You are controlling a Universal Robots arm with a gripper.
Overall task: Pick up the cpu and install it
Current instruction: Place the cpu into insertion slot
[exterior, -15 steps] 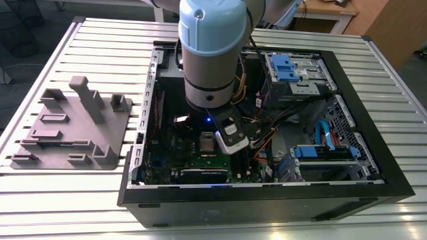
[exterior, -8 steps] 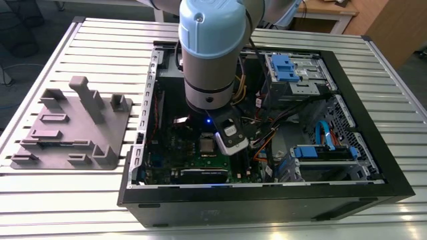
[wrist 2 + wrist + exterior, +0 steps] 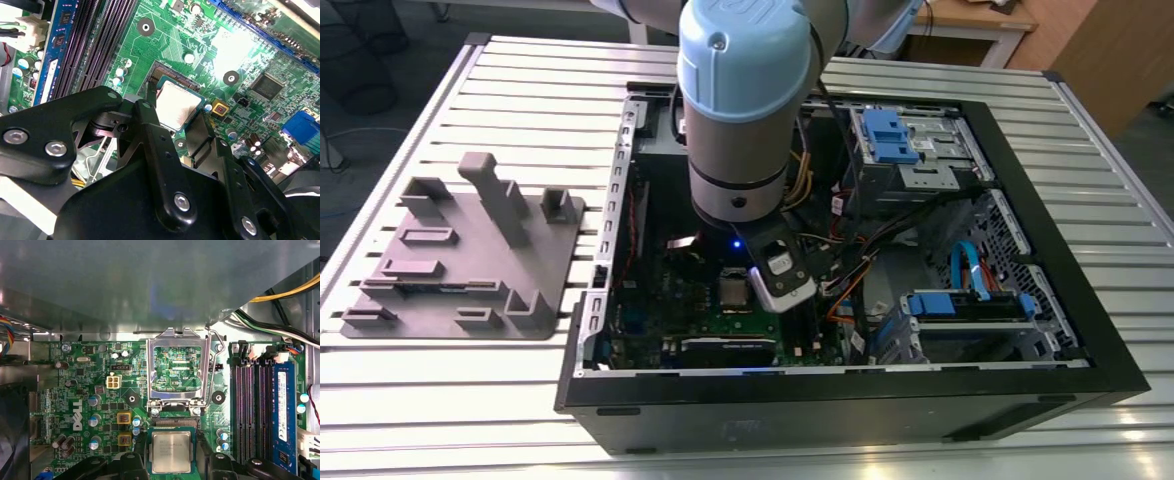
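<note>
Pale silver square cpu point(image 3: 171, 452), thin dark rim, at the claw point(image 3: 176, 459); cannot tell its grip.

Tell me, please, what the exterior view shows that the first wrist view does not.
The exterior view adds the grey tray on the slatted table, the robot arm and the whole open computer case. The first wrist view adds the socket frame hinged open and the memory slots. Both show the cpu over the green motherboard.
</note>
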